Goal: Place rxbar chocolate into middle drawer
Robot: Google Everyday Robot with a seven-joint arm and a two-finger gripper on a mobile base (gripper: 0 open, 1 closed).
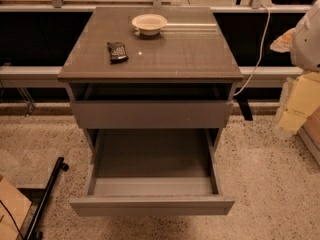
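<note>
The rxbar chocolate (pixel 117 51), a small black-wrapped bar, lies flat on the left part of the cabinet top (pixel 190 54). The middle drawer (pixel 150 156) is pulled far out below, its long flat tray bare and its narrow front strip nearest the camera. My gripper (pixel 290 119) hangs at the right edge of the view, off to the right of the cabinet and well away from the bar and the drawer. It is pale and partly cut off by the frame edge. It holds nothing that I can see.
A round cream-white bowl (pixel 149 23) stands at the back of the cabinet top. A drawer with a taller plain front panel (pixel 151 114) sits above the open one. A black pole (pixel 46 196) lies on the floor at lower left. A white cable (pixel 260 44) hangs at right.
</note>
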